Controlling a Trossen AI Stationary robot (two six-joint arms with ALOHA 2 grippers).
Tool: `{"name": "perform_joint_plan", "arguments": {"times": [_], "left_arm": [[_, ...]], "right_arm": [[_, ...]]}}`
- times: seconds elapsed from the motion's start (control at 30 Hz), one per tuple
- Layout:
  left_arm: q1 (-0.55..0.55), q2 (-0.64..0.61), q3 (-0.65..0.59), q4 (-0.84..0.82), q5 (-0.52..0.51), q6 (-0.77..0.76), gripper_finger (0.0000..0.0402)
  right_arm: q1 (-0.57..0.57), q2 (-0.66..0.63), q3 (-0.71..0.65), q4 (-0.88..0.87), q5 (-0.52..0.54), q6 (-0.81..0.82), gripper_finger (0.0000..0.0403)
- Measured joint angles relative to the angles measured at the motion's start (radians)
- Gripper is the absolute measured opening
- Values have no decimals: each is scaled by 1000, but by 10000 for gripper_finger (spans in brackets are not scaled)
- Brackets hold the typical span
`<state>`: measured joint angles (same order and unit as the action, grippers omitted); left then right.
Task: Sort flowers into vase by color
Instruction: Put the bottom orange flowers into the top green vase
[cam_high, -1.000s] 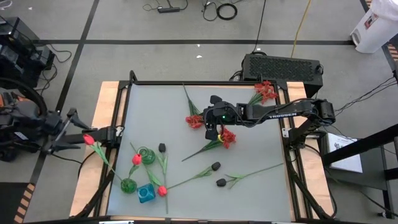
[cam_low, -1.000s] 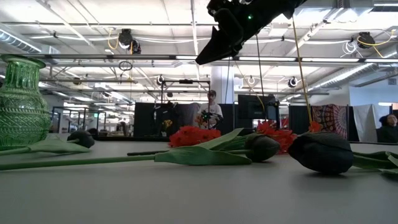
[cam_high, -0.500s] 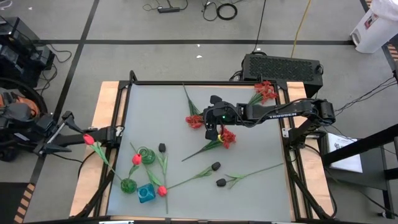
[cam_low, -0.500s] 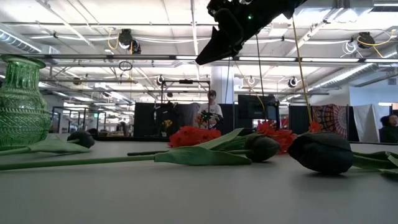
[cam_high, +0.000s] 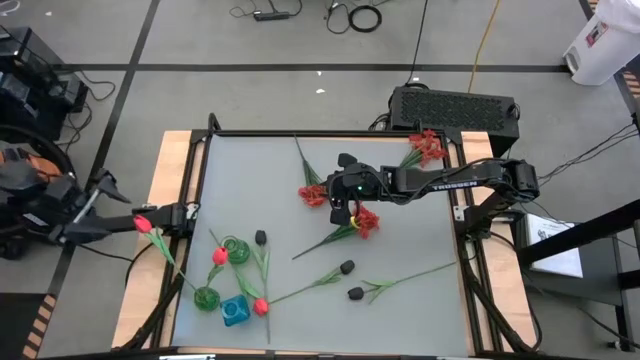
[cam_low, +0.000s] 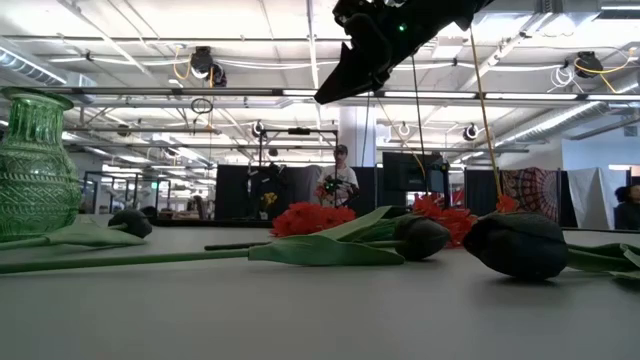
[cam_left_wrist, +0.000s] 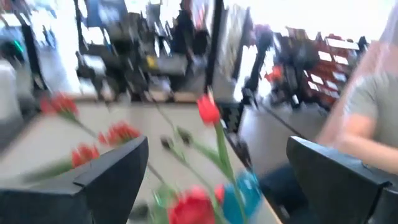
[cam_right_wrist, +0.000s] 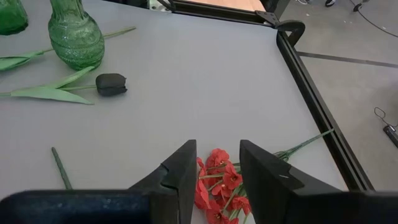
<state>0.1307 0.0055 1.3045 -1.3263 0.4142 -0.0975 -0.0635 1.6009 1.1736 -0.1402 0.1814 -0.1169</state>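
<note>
Grey table (cam_high: 400, 250): right gripper (cam_high: 341, 210) hangs over a red flower (cam_right_wrist: 217, 180), fingers apart, probably empty; left gripper (cam_high: 105, 205), wide open, sits off-table, much farther.

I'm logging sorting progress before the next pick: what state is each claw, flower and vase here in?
left claw: open, empty, off the left edge of the table.
right claw: open, empty, raised above the table.
red cluster: lying on the table under the right claw.
black bud: lying flat.
green vase: upright.
</note>
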Motion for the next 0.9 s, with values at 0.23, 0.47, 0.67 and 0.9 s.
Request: {"name": "perform_joint_plan", "arguments": {"times": [0.23, 0.47, 0.67, 0.9], "left_arm": [[0, 0, 0, 123, 2, -2, 387], [0, 0, 0, 192, 3, -2, 387], [0, 0, 0, 204, 4, -2, 387], [0, 0, 0, 250, -53, -1, 387]], "right_arm": [[0, 0, 0, 0, 0, 0, 114], [0, 0, 0, 0, 0, 0, 114], [0, 0, 0, 0, 0, 0, 114], [0, 0, 0, 0, 0, 0, 114]]}}
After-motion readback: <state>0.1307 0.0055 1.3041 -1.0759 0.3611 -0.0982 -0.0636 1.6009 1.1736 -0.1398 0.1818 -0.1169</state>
